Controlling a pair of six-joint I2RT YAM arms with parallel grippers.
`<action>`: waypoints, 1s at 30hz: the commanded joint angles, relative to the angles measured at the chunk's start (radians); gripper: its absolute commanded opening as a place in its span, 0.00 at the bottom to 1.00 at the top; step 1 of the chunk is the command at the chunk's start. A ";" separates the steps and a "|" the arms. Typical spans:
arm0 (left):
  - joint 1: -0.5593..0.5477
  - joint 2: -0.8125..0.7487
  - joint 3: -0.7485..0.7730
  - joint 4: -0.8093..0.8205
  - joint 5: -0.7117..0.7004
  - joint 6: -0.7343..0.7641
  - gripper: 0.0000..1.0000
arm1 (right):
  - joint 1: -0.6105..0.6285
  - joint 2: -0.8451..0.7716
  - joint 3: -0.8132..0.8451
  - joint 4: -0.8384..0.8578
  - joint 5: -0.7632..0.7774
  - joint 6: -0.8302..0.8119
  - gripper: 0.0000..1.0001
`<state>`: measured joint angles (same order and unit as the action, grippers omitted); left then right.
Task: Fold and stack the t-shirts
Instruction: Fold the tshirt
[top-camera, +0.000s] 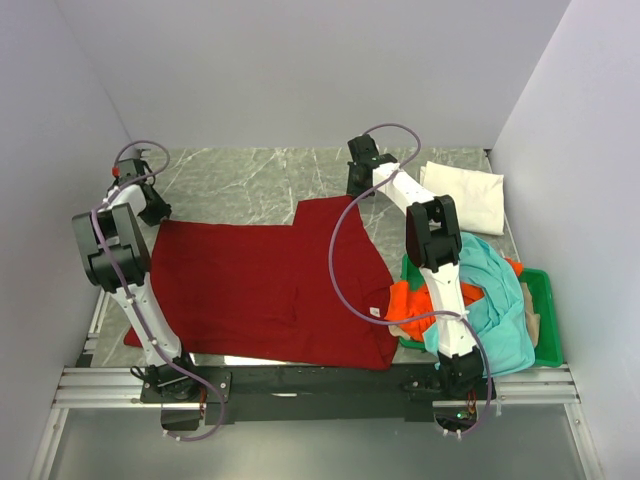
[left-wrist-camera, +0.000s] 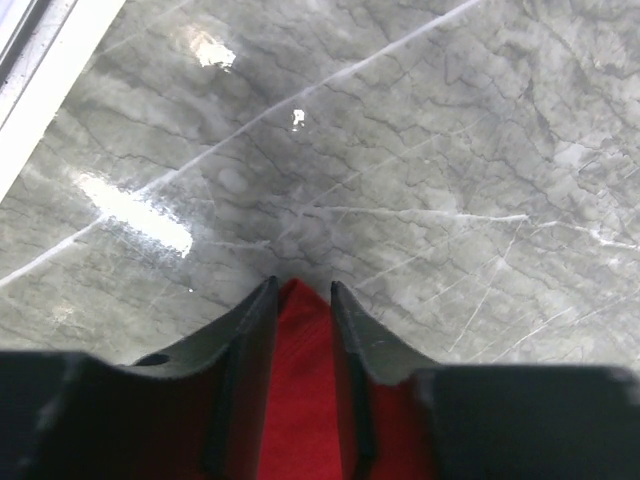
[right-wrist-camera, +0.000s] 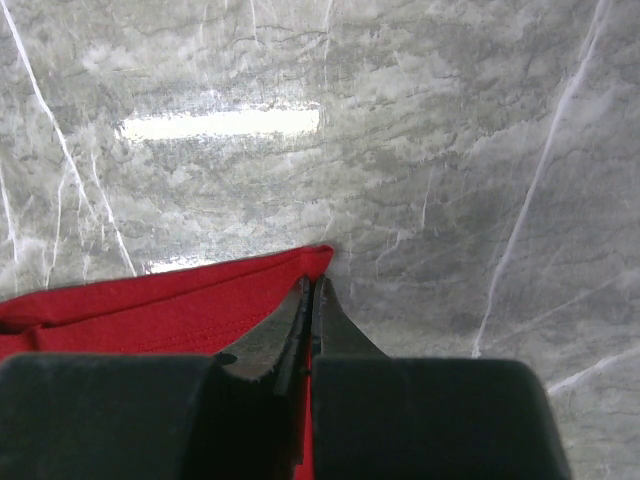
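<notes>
Right jaws are pressed together on a far corner of the dark red t-shirt (top-camera: 260, 285); the left jaws, slightly apart, are closing on its other far corner. The shirt lies spread across the grey marble surface (top-camera: 240, 185). To its right, a teal t-shirt (top-camera: 500, 320) and an orange t-shirt (top-camera: 410, 305) are heaped on a green tray (top-camera: 545, 320). A folded white t-shirt (top-camera: 465, 195) lies beyond them.

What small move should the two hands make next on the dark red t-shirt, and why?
Probably raise both hands together a little, ready to carry the far edge toward the near one. The left hand is closing on one far corner and the right hand pinches the other far corner of the dark red t-shirt, which lies spread unfolded on the table.
</notes>
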<state>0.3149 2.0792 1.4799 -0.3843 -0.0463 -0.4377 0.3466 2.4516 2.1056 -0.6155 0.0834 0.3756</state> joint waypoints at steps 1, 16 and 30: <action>-0.022 0.042 0.011 -0.033 -0.006 0.016 0.30 | -0.009 -0.071 -0.002 -0.007 0.004 -0.010 0.00; -0.025 0.065 0.005 -0.050 0.055 0.030 0.00 | -0.012 -0.082 -0.001 -0.018 0.013 -0.014 0.00; -0.027 -0.024 0.091 -0.068 0.108 -0.032 0.00 | -0.029 -0.123 0.053 -0.049 0.013 -0.004 0.00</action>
<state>0.2962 2.0918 1.5120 -0.4232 0.0277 -0.4500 0.3363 2.4210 2.1090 -0.6464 0.0849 0.3729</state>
